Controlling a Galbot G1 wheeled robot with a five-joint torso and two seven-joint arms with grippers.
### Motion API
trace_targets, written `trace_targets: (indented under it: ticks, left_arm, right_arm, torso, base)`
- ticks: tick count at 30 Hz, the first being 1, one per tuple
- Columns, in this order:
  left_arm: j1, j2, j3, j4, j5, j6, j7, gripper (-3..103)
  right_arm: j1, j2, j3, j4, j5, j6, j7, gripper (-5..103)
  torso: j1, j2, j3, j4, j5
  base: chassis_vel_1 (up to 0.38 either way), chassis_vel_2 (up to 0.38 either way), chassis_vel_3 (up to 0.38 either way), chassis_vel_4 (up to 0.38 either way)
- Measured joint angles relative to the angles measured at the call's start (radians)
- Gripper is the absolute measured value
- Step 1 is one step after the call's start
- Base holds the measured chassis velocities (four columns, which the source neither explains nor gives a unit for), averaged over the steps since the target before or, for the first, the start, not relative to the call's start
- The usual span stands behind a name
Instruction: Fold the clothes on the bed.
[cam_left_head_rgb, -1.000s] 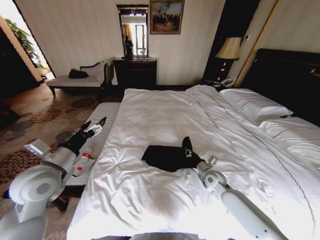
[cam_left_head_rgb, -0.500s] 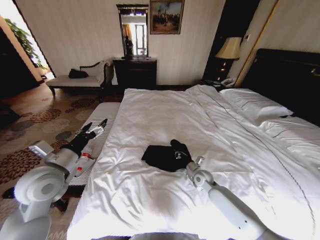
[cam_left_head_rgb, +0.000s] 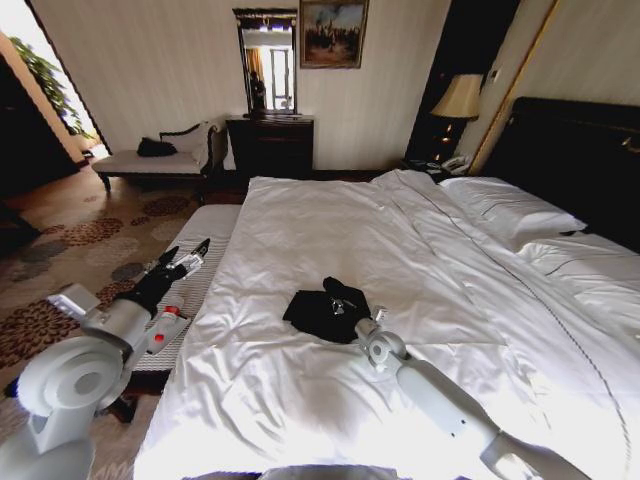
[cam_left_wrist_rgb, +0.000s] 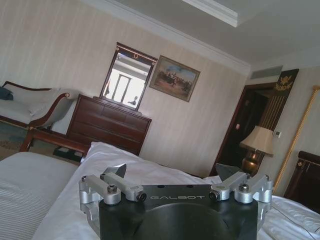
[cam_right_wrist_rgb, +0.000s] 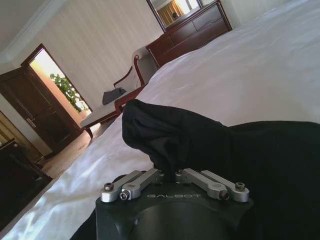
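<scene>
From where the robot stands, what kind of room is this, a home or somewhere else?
Most likely a hotel bedroom, though a formal home bedroom is possible. A very large bed with a white duvet and a dark headboard, a bedside lamp, and a dark dresser under a mirror point that way.

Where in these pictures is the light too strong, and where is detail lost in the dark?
Head view: the doorway at far left is blown out and the duvet glares, while the black T-shirt reads as a featureless patch. Right wrist view: the shirt fold is solid black. Left wrist view: the mirror is overexposed.
</scene>
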Motion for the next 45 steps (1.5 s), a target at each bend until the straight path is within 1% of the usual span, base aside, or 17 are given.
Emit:
trace_targets:
  ticks: [7,10,18,22,25,26,27,28,29,30,33,34,35,36,40,42,45]
  left_arm:
    - [0.005,-0.001,-0.003,-0.002,-0.001,0.000,0.000,100]
    - [0.010,-0.004,-0.004,-0.005,-0.001,0.000,0.000,100]
    - [0.020,-0.004,-0.021,-0.009,-0.001,0.000,0.000,100]
    - [0.023,-0.008,-0.022,-0.009,0.000,0.000,0.000,100]
    - [0.026,-0.012,-0.020,-0.009,0.004,0.000,0.000,100]
    - [0.027,-0.014,-0.018,-0.009,0.009,0.000,0.000,100]
    - [0.027,-0.015,-0.017,-0.009,0.010,0.000,0.000,100]
    - [0.029,-0.017,-0.016,-0.009,0.014,0.000,0.000,100]
    - [0.029,-0.019,-0.015,-0.009,0.016,0.000,0.000,100]
    - [0.029,-0.019,-0.015,-0.009,0.016,0.000,0.000,100]
    - [0.030,-0.024,-0.010,-0.008,0.023,0.000,0.000,100]
    - [0.030,-0.024,-0.009,-0.008,0.024,0.000,0.000,100]
    - [0.030,-0.025,-0.008,-0.008,0.025,0.000,0.000,100]
    - [0.030,-0.025,-0.008,-0.008,0.025,0.000,0.000,100]
    - [0.035,-0.026,-0.010,-0.013,0.026,0.000,0.000,100]
    - [0.037,-0.026,-0.011,-0.013,0.026,0.000,0.000,100]
    - [0.045,-0.028,-0.014,-0.015,0.028,0.000,0.000,100]
  right_arm:
    - [0.010,0.036,-0.014,0.009,0.015,-0.018,0.025,3]
    - [0.018,0.067,-0.026,0.010,0.019,-0.029,0.038,3]
    - [0.028,0.094,-0.045,0.018,0.040,-0.065,0.074,3]
    - [0.030,0.110,-0.053,0.012,0.029,-0.065,0.076,3]
    - [0.033,0.121,-0.053,-0.007,-0.010,-0.039,0.061,3]
    - [0.035,0.124,-0.052,-0.017,-0.036,-0.014,0.036,-1]
    - [0.035,0.124,-0.050,-0.020,-0.045,-0.002,0.023,4]
    - [0.036,0.122,-0.044,-0.022,-0.063,0.030,-0.016,4]
    - [0.037,0.118,-0.039,-0.020,-0.069,0.050,-0.044,10]
    - [0.037,0.118,-0.039,-0.020,-0.069,0.050,-0.044,10]
    - [0.038,0.097,-0.030,0.017,-0.065,0.078,-0.089,26]
    - [0.036,0.090,-0.031,0.030,-0.065,0.079,-0.094,26]
    - [0.033,0.084,-0.033,0.037,-0.066,0.079,-0.094,31]
    - [0.033,0.084,-0.033,0.037,-0.066,0.079,-0.094,31]
    - [0.009,0.074,-0.040,0.039,-0.088,0.079,-0.094,54]
    - [0.006,0.074,-0.037,0.040,-0.088,0.081,-0.096,54]
    - [0.003,0.086,-0.020,0.046,-0.056,0.108,-0.112,70]
  torso:
    - [0.000,0.000,0.000,0.0000,0.0001]
    - [0.000,0.000,0.000,0.0001,0.0001]
    - [0.000,0.000,0.000,0.0000,0.0000]
    - [0.000,0.000,0.000,0.0000,0.0000]
    - [0.000,0.000,0.000,0.0002,0.0000]
    - [0.000,0.000,0.000,0.0002,0.0001]
    - [0.000,0.000,0.000,0.0002,0.0002]
    - [0.000,0.000,0.000,0.0001,0.0002]
    - [0.000,0.000,0.000,0.0001,0.0002]
    - [0.000,0.000,0.000,0.0001,0.0002]
    - [0.000,0.000,0.000,0.0000,0.0002]
    - [0.000,0.000,0.000,0.0001,0.0001]
    - [0.000,0.000,0.000,0.0001,0.0000]
    - [0.000,0.000,0.000,0.0001,0.0000]
    - [0.000,0.000,0.000,0.0000,0.0002]
    - [0.000,0.000,0.000,0.0000,0.0003]
    - [0.000,0.000,0.000,-0.0001,0.0002]
  base:
    - [0.000,0.000,0.000,0.000]
    - [0.000,0.000,0.000,0.000]
    - [0.000,0.000,0.000,0.000]
    - [0.000,0.000,0.000,0.000]
    - [0.000,0.000,0.000,0.000]
    - [0.000,0.000,0.000,0.000]
    - [0.000,0.000,0.000,0.000]
    - [0.000,0.000,0.000,0.000]
    - [0.000,0.000,0.000,0.000]
    - [0.000,0.000,0.000,0.000]
    - [0.000,0.000,0.000,0.000]
    - [0.000,0.000,0.000,0.000]
    - [0.000,0.000,0.000,0.000]
    - [0.000,0.000,0.000,0.000]
    - [0.000,0.000,0.000,0.000]
    - [0.000,0.000,0.000,0.000]
    - [0.000,0.000,0.000,0.000]
